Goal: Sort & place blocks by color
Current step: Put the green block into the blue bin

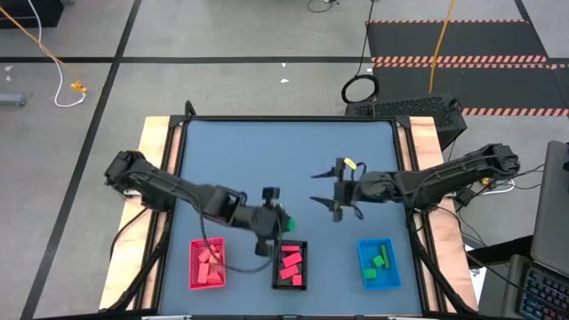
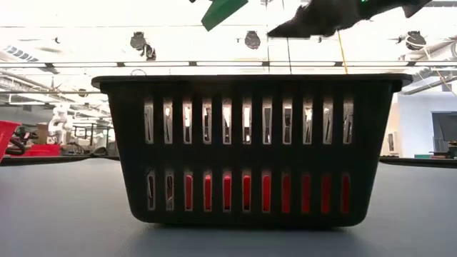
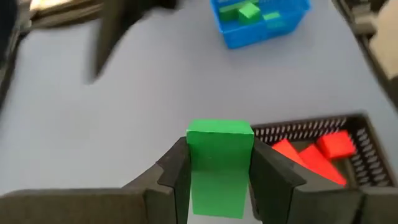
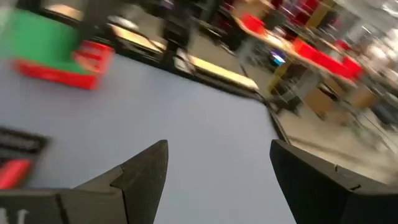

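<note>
My left gripper (image 1: 281, 222) is shut on a green block (image 3: 219, 163), which hangs in the air over the far edge of the black tray (image 1: 291, 265); the low view shows the block (image 2: 223, 11) high above that tray. My right gripper (image 1: 338, 201) hovers open over the middle of the table, with nothing between its fingers (image 4: 143, 171). The red tray (image 1: 207, 263) holds salmon-pink blocks, the black tray holds bright red blocks (image 3: 317, 152), and the blue tray (image 1: 378, 264) holds green blocks (image 3: 247, 11). My left gripper pinches the green block by two opposite side faces (image 3: 194, 171) between its two fingers (image 3: 176, 174). The fingers slant down toward the table's right side. The block's free end sticks out past the fingertips, and the block is lifted clear of the table and the trays.
The three trays stand in a row along the table's near edge, red at left, black in the middle, blue at right. The blue-grey table top (image 1: 267, 151) lies bare beyond them. Wooden rails (image 1: 160, 151) run along the table's left and right sides.
</note>
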